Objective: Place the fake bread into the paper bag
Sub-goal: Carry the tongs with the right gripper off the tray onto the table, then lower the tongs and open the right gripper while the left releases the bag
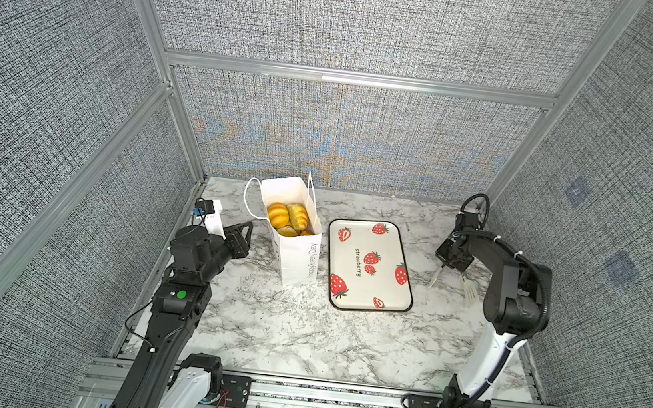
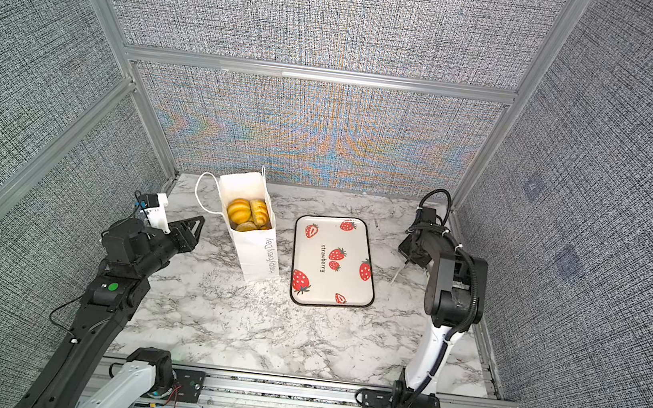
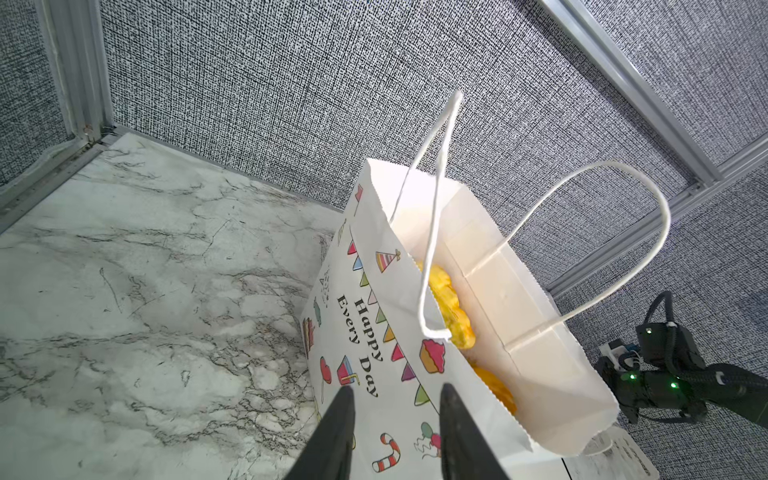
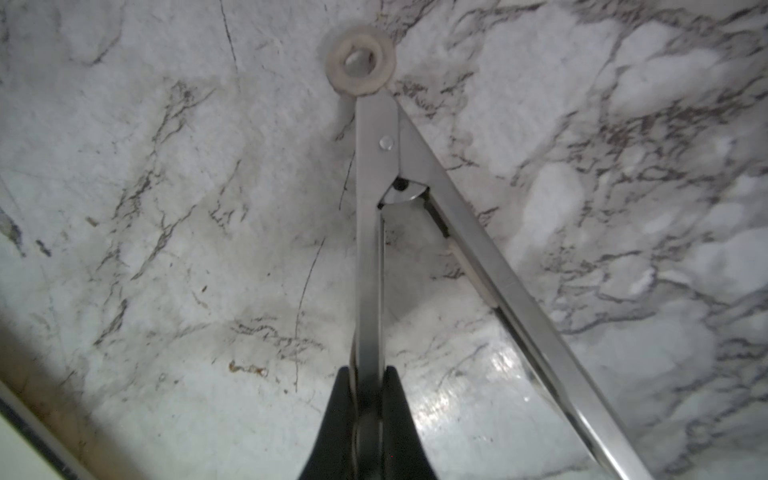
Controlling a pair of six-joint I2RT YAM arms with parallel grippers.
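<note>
The fake bread (image 1: 287,217) is contained in the paper bag (image 1: 298,252). The left gripper (image 3: 395,388) is parted narrowly, empty, beside it. The right gripper (image 4: 366,370) is clamped on tongs (image 4: 370,249), well apart.

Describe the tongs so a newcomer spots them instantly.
Find the strawberry tray on the marble table. Just right of it, the right gripper is shut on one arm of the tongs. They are the only utensil: two steel arms splayed in a V, joined at a white ring.

Upright paper bag (image 3: 374,332) on marble bench (image 3: 145,291), fake bread (image 3: 451,307) inside; left end effector (image 3: 397,390) parted, facing the printed side.
</note>
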